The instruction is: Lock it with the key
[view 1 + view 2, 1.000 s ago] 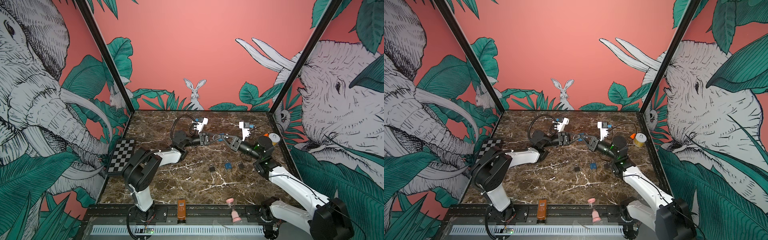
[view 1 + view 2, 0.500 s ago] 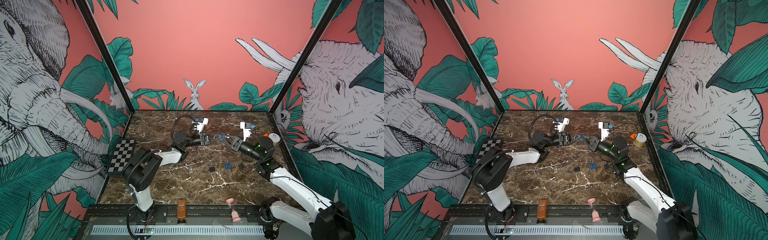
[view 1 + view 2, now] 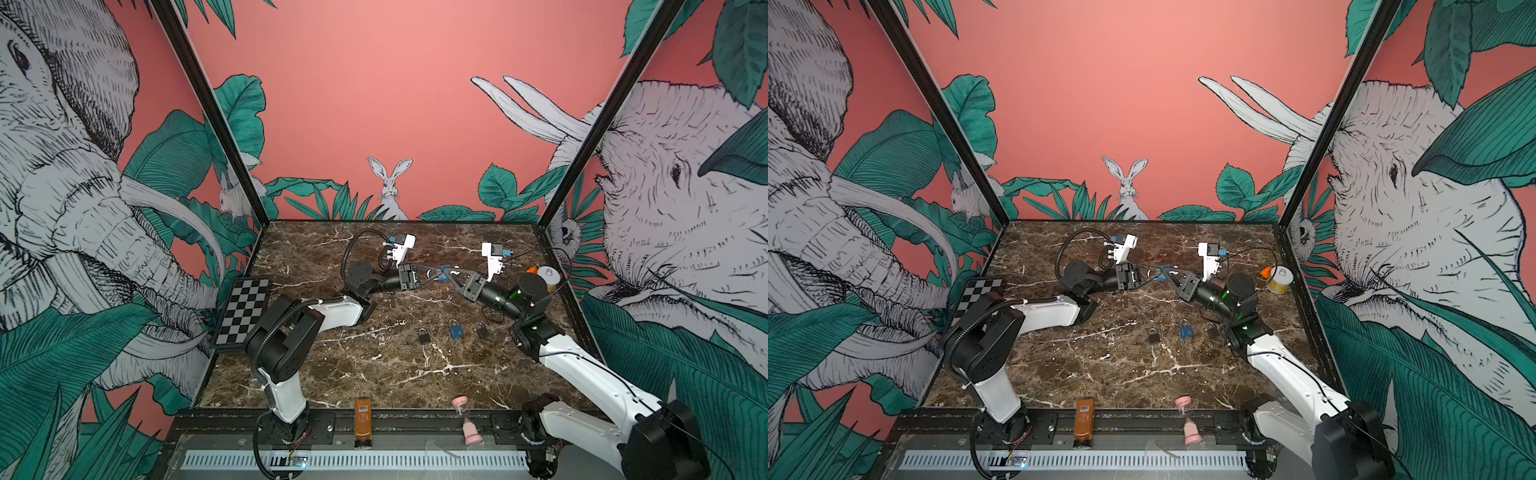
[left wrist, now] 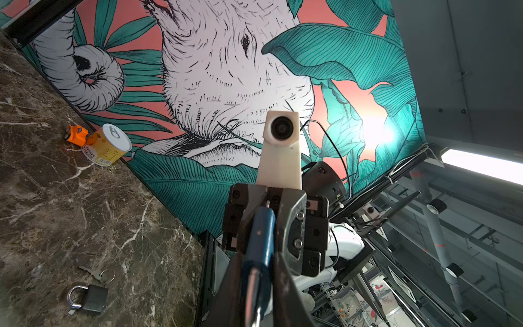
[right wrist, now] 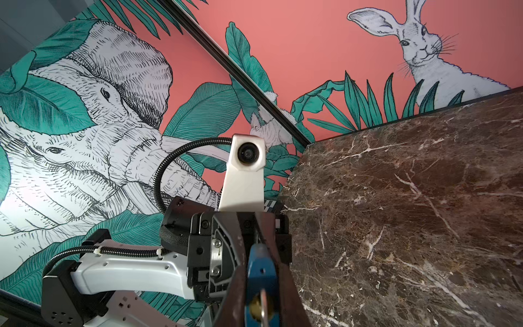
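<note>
Blue, in both top views: the blue padlock [image 3: 444,271] hangs in the air above the marble table [image 3: 374,374], between the left gripper [image 3: 435,274] and the right gripper [image 3: 452,276], whose tips meet on it.
Left wrist: my left jaws are drawn in tight against the lock's sides at the shackle [image 4: 254,294] end. I read that as a grip.
Right wrist: the right jaws are narrow and clamped on the body by the brass keyway [image 5: 256,308]. The key [image 5: 263,301] sits in it, its head hidden.
Risk: two grips on one small lock. A misaligned pull or twist could wrench it loose or bend the key.
Look: slim painted body, silver shackle. I cannot tell whether the shackle is seated.
</note>
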You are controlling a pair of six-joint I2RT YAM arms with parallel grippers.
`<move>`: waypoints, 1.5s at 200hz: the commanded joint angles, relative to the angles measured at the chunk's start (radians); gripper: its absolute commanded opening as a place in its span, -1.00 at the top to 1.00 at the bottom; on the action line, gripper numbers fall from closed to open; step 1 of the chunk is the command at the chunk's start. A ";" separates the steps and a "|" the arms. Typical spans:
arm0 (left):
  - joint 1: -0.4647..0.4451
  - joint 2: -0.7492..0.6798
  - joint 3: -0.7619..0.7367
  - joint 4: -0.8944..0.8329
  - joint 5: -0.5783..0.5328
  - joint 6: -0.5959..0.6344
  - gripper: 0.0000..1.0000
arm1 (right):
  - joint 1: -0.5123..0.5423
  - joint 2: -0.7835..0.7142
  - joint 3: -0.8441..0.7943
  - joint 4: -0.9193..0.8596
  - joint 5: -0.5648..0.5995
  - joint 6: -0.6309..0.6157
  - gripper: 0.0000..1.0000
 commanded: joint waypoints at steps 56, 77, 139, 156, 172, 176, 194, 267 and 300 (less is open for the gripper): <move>0.104 -0.131 0.086 -0.469 0.246 0.434 1.00 | -0.081 -0.120 0.134 -0.431 -0.157 -0.131 0.05; 0.101 -0.177 0.098 -0.601 0.252 0.539 1.00 | -0.085 -0.144 0.148 -0.512 -0.131 -0.184 -0.05; 0.091 -0.205 0.068 -0.526 0.265 0.485 1.00 | -0.084 -0.048 0.141 -0.313 -0.215 -0.135 0.39; 0.087 -0.212 0.071 -0.549 0.260 0.499 1.00 | -0.083 -0.018 0.150 -0.282 -0.249 -0.125 0.54; 0.086 -0.213 0.074 -0.558 0.257 0.503 1.00 | -0.081 -0.006 0.147 -0.257 -0.271 -0.112 0.59; 0.086 -0.211 0.076 -0.560 0.256 0.501 1.00 | -0.081 -0.007 0.148 -0.260 -0.272 -0.114 0.59; 0.086 -0.203 0.080 -0.555 0.249 0.492 1.00 | -0.082 -0.017 0.139 -0.281 -0.269 -0.128 0.59; 0.086 -0.158 0.089 -0.438 0.268 0.404 1.00 | -0.081 0.001 0.096 -0.233 -0.338 -0.087 0.59; 0.086 -0.152 0.085 -0.405 0.280 0.379 1.00 | -0.082 0.011 0.101 -0.219 -0.349 -0.083 0.68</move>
